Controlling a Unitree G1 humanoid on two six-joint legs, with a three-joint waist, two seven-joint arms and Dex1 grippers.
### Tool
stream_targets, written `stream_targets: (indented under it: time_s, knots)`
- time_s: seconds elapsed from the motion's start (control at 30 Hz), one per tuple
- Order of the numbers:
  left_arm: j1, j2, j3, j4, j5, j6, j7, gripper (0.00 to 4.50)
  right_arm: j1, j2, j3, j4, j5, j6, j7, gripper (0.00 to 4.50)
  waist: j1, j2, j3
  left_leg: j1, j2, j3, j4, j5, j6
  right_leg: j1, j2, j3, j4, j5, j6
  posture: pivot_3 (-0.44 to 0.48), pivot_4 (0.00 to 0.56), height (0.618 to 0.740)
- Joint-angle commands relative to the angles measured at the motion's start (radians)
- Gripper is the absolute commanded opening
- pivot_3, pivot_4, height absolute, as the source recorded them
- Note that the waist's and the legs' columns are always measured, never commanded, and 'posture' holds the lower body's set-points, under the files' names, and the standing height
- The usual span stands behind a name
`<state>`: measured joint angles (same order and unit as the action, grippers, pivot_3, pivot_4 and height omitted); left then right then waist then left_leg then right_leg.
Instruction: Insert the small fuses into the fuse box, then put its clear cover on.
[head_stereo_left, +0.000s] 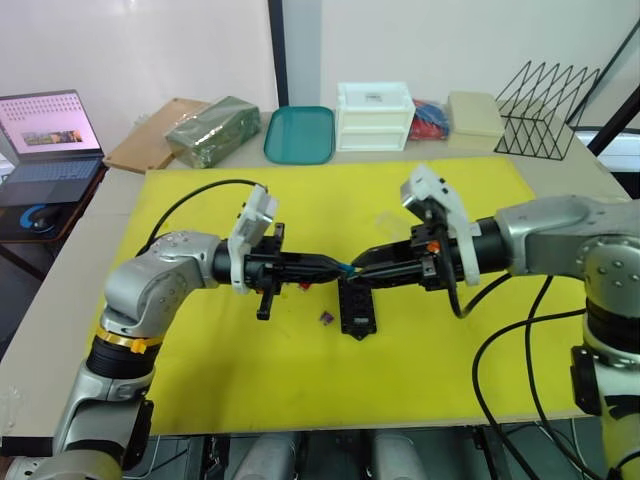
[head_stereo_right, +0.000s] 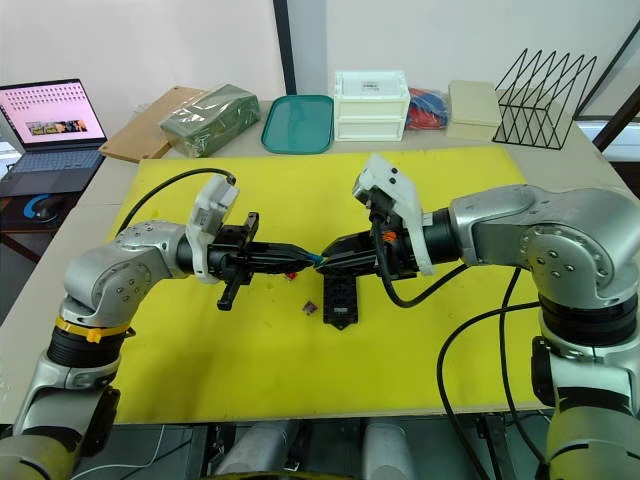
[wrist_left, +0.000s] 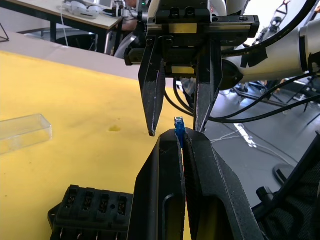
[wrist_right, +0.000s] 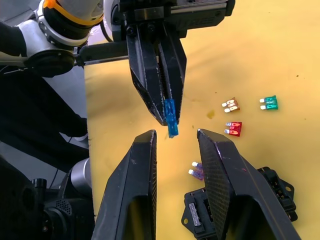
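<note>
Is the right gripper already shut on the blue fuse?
No. The right gripper is open around the blue fuse, which the shut left gripper holds.

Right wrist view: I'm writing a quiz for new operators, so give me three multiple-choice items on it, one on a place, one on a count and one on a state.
1. Where is the blue fuse?
A. In a fuse box slot
B. Between the left end effector's fingers
C. On the teal tray

2. How many loose fuses lie on the yellow mat?
A. One
B. Four
C. Seven

3. How is the right end effector?
A. Open
B. Shut on the clear cover
C. Shut on the fuse box

Answers:
1 B: the blue fuse sticks out of the shut left end effector.
2 B: an amber fuse, a teal fuse, a red fuse and a purple fuse lie on the yellow mat.
3 A: the right end effector has its fingers spread apart on either side of the blue fuse.
</note>
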<state>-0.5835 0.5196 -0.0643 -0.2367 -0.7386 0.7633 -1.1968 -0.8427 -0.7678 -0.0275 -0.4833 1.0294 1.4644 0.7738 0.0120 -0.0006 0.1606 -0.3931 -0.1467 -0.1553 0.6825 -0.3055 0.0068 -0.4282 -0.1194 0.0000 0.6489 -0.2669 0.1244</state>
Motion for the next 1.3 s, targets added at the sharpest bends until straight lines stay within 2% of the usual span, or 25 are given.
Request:
stream_targets:
  time_s: [0.03,1.3]
  knots:
    - [-0.007,0.008,-0.004,-0.009,0.001,-0.024,-0.005,0.06,-0.022,0.002,-0.029,-0.008,0.025,-0.012,-0.014,1.44,0.000,0.000,0.000,0.000,0.000,0.000,0.000,0.000,0.000,0.000,0.000,0.000,0.000,0.000,0.000,0.000,0.150,0.740]
    - [0.008,0.025,-0.018,-0.003,0.020,-0.054,0.001,0.06,0.015,-0.053,0.037,-0.027,0.014,-0.084,-0.016,1.44,0.001,0.000,0.000,0.000,0.000,0.000,0.000,0.000,0.000,0.000,0.000,0.000,0.000,0.000,0.000,0.000,0.150,0.740]
